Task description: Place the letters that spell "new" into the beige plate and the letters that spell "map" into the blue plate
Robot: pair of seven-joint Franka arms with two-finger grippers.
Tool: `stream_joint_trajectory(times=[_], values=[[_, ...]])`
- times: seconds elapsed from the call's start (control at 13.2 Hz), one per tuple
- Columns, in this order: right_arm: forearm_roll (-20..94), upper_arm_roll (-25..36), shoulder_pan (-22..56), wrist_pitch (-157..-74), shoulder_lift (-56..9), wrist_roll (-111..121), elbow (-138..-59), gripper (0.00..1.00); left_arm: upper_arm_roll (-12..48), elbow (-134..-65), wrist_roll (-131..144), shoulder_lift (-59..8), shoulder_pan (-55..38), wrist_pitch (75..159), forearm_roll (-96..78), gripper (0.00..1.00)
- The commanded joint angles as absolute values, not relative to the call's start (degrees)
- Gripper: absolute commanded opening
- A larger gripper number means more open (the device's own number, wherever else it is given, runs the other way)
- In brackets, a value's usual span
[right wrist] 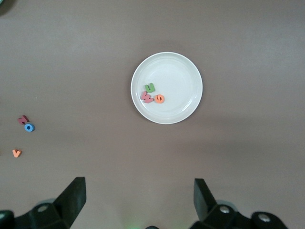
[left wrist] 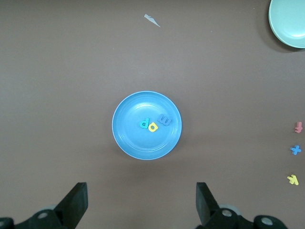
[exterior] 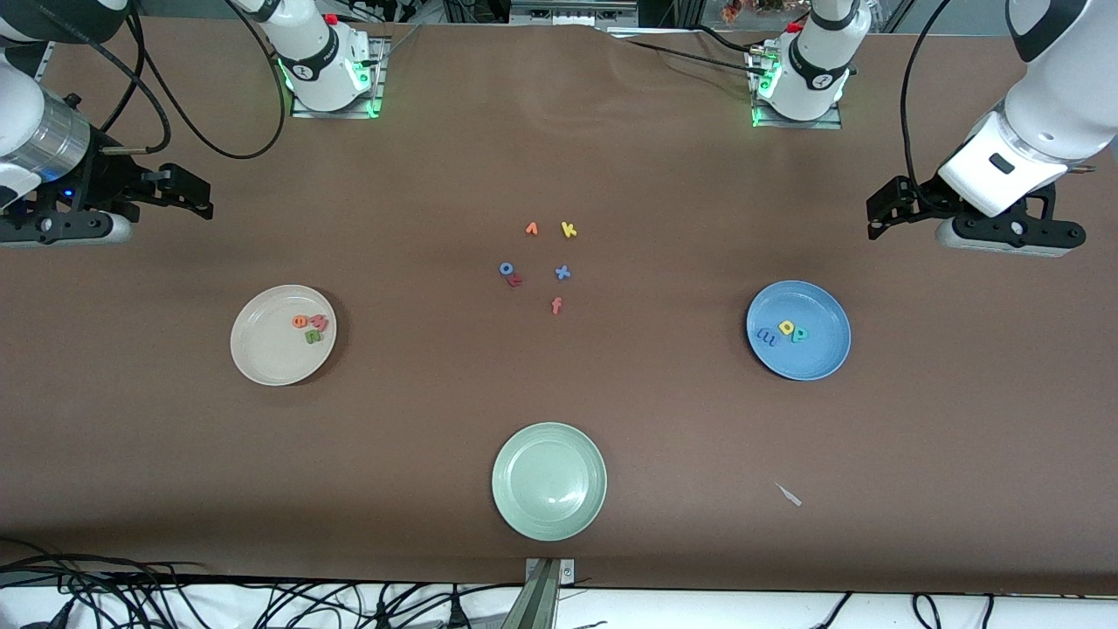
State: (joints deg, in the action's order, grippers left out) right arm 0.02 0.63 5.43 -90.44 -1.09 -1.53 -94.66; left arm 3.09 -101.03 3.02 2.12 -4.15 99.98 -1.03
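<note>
The beige plate (exterior: 262, 349) lies toward the right arm's end of the table. In it, close together, are the orange "e" (exterior: 300, 321), the red-pink "w" (exterior: 319, 323) and the green "n" (exterior: 312, 336). The right wrist view shows the same plate (right wrist: 178, 76) and trio. The blue plate (exterior: 821, 349) lies toward the left arm's end and holds the periwinkle "m" (exterior: 768, 335), yellow "a" (exterior: 786, 328) and teal "p" (exterior: 800, 334). My left gripper (exterior: 882, 214) (left wrist: 142, 205) hangs open and empty over bare table beside the blue plate (left wrist: 138, 143). My right gripper (exterior: 188, 192) (right wrist: 140, 202) hangs open and empty beside the beige plate.
Several loose letters lie mid-table: an orange one (exterior: 531, 229), yellow "k" (exterior: 569, 230), blue "o" (exterior: 506, 269) touching a small red letter (exterior: 516, 280), blue "x" (exterior: 562, 273), orange "f" (exterior: 556, 305). A pale green plate (exterior: 548, 502) sits near the front edge, a pale scrap (exterior: 789, 494) beside it.
</note>
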Motion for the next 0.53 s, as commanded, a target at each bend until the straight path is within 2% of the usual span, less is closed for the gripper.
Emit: stream_joint_trajectory(times=[0.0, 0.46], values=[[-0.3, 0.4, 5.1, -90.7, -0.7, -1.5, -95.0, 1.0, 2.6, -100.5, 2.1, 2.4, -4.3, 99.2, -1.9, 1.0], [-0.3, 0.4, 5.1, -90.7, -0.7, -1.5, -95.0, 1.0, 2.5, -100.5, 2.1, 2.4, -4.1, 99.0, -1.9, 1.0]])
